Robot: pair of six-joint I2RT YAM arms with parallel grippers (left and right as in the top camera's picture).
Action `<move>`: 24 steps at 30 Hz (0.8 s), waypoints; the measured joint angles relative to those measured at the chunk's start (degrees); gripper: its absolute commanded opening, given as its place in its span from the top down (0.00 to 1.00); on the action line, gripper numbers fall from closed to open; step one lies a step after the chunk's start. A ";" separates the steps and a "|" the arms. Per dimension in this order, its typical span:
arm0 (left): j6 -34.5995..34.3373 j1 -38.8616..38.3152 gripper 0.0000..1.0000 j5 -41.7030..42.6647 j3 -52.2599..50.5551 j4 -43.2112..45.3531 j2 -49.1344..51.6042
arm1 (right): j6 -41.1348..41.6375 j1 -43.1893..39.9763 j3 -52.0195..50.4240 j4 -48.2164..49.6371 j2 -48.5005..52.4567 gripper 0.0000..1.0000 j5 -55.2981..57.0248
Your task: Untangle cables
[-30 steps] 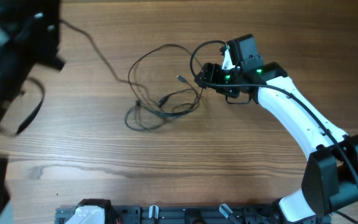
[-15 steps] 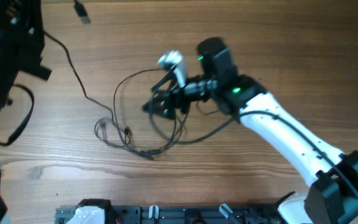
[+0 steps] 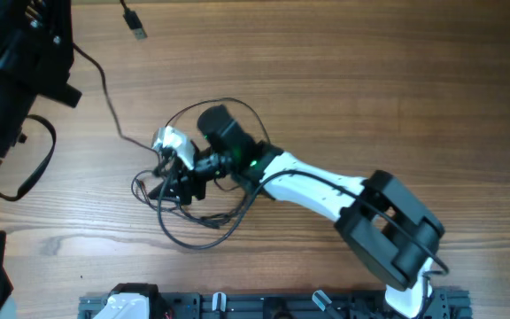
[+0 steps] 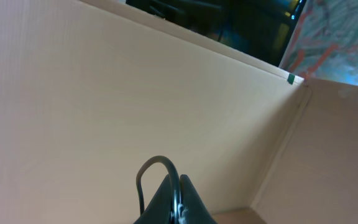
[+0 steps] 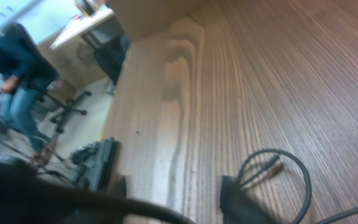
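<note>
Cables (image 3: 209, 221): a loose black tangle of loops lay on the table (image 3: 370, 80), left of centre. One strand ran up and left from it toward the left arm (image 3: 11, 71).
Plug (image 3: 134, 22): hung in the air near the picture's top edge, well apart from the tangle, just beside the left arm.
Right arm (image 3: 317, 190): reached from the lower right across to the tangle.
Right gripper (image 3: 173, 183): sat over the middle of the tangle. In the wrist view its fingers (image 5: 241, 202) stood apart with bare wood between them and a cord loop (image 5: 278, 163) just beyond. No cord was caught yet.
Left gripper (image 4: 176, 208): was closed and raised off the table at the far left. A thin black cord loop (image 4: 143, 177) rose from between its fingers.
</note>
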 measured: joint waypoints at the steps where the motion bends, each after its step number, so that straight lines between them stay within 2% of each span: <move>1: 0.00 0.00 0.96 0.00 0.00 -0.72 0.00 | -0.07 0.15 -0.02 -0.17 0.26 0.95 0.85; 7: -0.02 0.04 0.96 -0.04 0.00 -6.51 0.33 | 7.41 -4.81 0.00 -3.19 -1.22 0.95 3.52; 12: -0.87 1.55 0.96 -1.14 0.00 -13.73 2.27 | 11.58 -11.80 -0.52 -15.58 -14.10 0.96 7.32; 18: -1.25 2.16 0.96 -1.86 -0.02 -25.27 8.31 | 15.23 -14.95 -0.42 -27.30 -35.80 0.96 21.33; 22: -0.33 2.14 0.96 -2.05 -0.02 -30.73 12.81 | 21.64 -15.67 -0.20 -34.93 -44.50 0.96 34.73; 24: 0.35 2.14 0.96 -2.08 -0.02 -32.46 14.56 | 22.99 -15.63 0.11 -40.96 -45.24 0.96 42.03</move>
